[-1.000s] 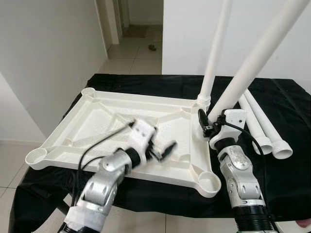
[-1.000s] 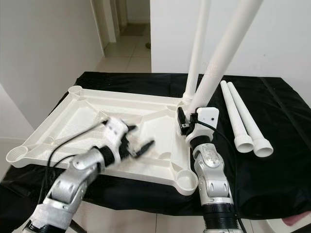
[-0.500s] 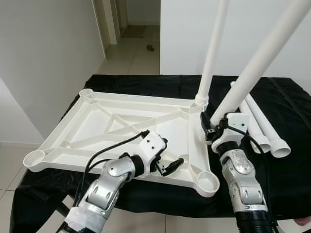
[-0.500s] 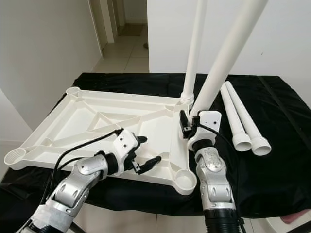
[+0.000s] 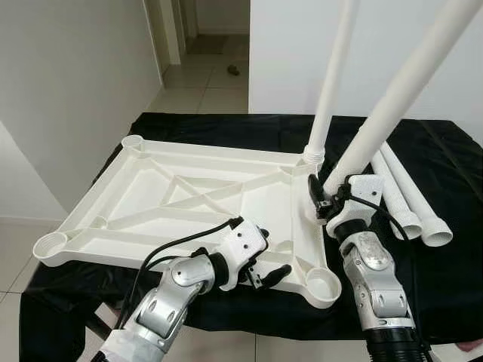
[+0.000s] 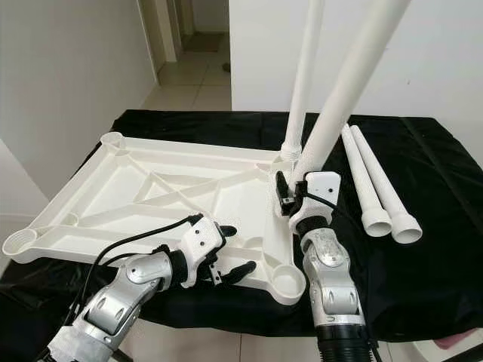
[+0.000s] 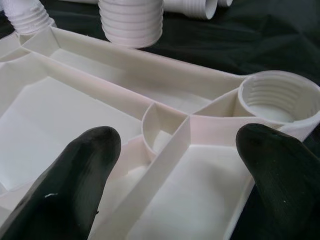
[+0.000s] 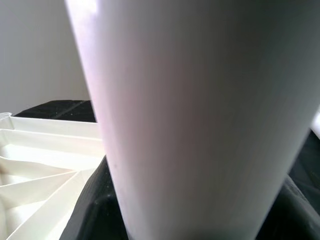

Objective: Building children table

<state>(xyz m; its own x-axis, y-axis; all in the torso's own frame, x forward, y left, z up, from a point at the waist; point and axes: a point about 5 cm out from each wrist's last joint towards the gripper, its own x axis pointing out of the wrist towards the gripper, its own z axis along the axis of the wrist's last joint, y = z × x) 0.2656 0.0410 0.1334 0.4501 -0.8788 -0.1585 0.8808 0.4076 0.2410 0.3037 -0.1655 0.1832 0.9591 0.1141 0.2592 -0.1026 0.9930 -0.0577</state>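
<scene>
A white plastic tabletop (image 5: 151,188) lies upside down on a black-covered table (image 5: 445,286). One white leg (image 5: 332,75) stands upright in its far right corner socket. My right gripper (image 5: 326,192) is shut on a second, tilted leg (image 5: 400,90), low on the tube, beside the tabletop's right rim; this leg (image 8: 200,110) looms large in the right wrist view. My left gripper (image 5: 268,256) hangs open over the tabletop's near edge, its fingers either side of a rib junction (image 7: 170,125). The empty threaded near right socket (image 7: 280,97) is just beyond it.
Two spare white legs (image 5: 411,204) lie side by side on the black cloth to the right. Empty sockets mark the tabletop's left corners (image 5: 53,245). A white wall stands at the left, and a tiled corridor (image 5: 204,83) opens behind the table.
My left gripper has slid from the middle of the tabletop to its near edge, closer to the near right socket. The right gripper and its leg have barely moved.
</scene>
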